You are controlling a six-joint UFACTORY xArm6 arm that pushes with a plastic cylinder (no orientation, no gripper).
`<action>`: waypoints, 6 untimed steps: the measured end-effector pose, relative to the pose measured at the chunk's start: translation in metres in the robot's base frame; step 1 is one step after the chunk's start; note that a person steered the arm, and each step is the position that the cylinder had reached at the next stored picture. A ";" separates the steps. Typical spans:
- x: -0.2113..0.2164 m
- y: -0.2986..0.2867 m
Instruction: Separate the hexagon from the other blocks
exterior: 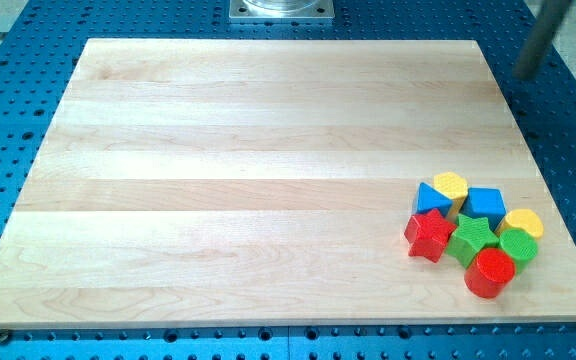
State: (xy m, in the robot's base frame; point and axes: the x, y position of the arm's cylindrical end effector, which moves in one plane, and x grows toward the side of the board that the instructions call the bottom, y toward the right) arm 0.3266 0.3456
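Nearest the worktop's bottom edge sits a red cylinder block (489,272), by the bottom-right corner. Around it crowd a green cylinder (517,245), green star (471,238), red star (429,235), yellow heart-like block (521,222), blue cube (485,204) and blue triangular block (432,197). Topmost in the cluster, the yellow hexagon (450,185) lies flat, touching both blue blocks; no long axis is discernible. My tip (527,73), which has no jaws, hangs beyond the top-right corner.

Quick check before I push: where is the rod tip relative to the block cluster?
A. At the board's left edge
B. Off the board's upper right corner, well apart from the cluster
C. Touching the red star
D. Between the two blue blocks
B: my tip sits just past the board's upper right corner, far above the cluster around the yellow hexagon.
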 end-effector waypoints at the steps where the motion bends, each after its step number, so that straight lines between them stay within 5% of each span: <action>1: 0.111 0.000; 3: 0.235 -0.057; 4: 0.248 -0.082; 6: 0.195 -0.137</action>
